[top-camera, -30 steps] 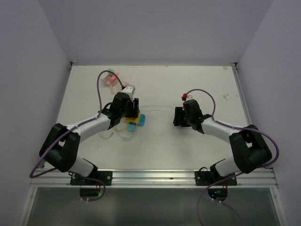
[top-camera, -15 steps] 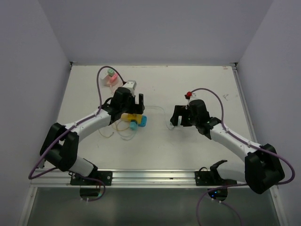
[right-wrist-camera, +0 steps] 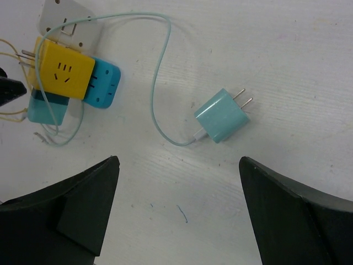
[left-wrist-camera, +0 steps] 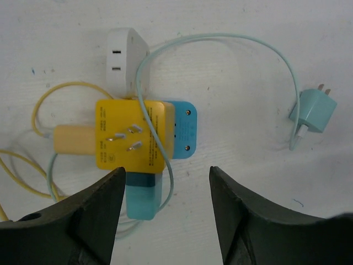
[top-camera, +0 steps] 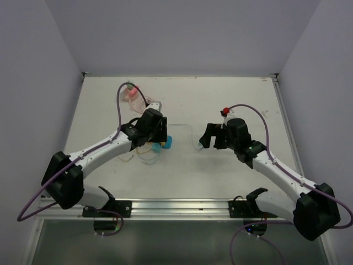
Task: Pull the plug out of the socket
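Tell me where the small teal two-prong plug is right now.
The small teal two-prong plug lies loose on the white table, prongs bare, beneath the open right gripper and right of the yellow socket adapter, its thin teal cable looping back there.

Seen from above, the left gripper point(top-camera: 156, 131) covers most of the socket cluster point(top-camera: 164, 143), leaving the teal block, the blue piece and a sliver of yellow in view. The teal plug point(top-camera: 198, 146) is too small there for its prongs to be made out, and a pink-and-green object point(top-camera: 129, 91) at the table's far side cannot be identified. In the left wrist view, the yellow adapter point(left-wrist-camera: 131, 134) hides part of the teal block point(left-wrist-camera: 142, 194) beneath it, and the yellow cable point(left-wrist-camera: 34, 118) runs off the left edge. The right wrist view crops the white socket block point(right-wrist-camera: 69, 19) at the top.
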